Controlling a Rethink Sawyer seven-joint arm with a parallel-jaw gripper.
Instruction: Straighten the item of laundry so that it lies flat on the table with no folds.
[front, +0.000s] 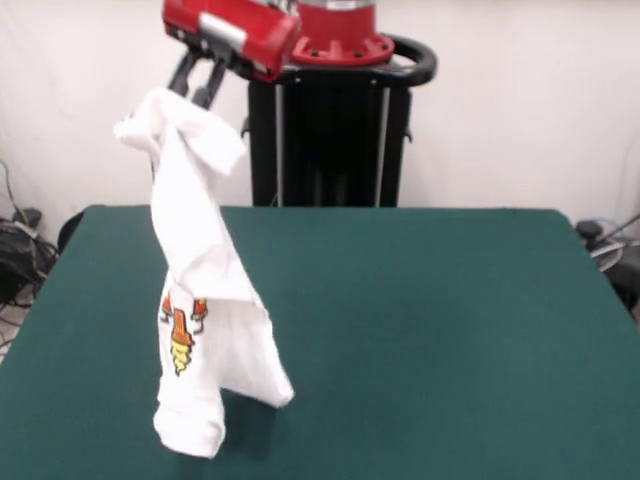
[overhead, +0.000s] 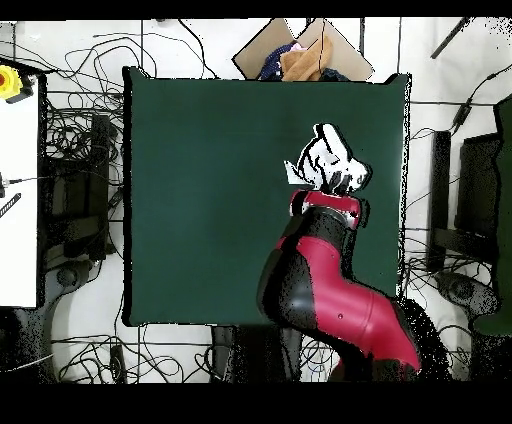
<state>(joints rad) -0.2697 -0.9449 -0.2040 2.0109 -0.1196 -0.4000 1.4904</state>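
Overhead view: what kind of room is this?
Probably a robot lab: a red and black arm at a green table lifts a small shirt, with tangled cables on the floor.

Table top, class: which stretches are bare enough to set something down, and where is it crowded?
In the front view, the table is bare from the hanging shirt across to the right edge, and behind it to the far edge. The crowded spot is the near left, where the gripper holds the shirt up with its bottom touching the felt.
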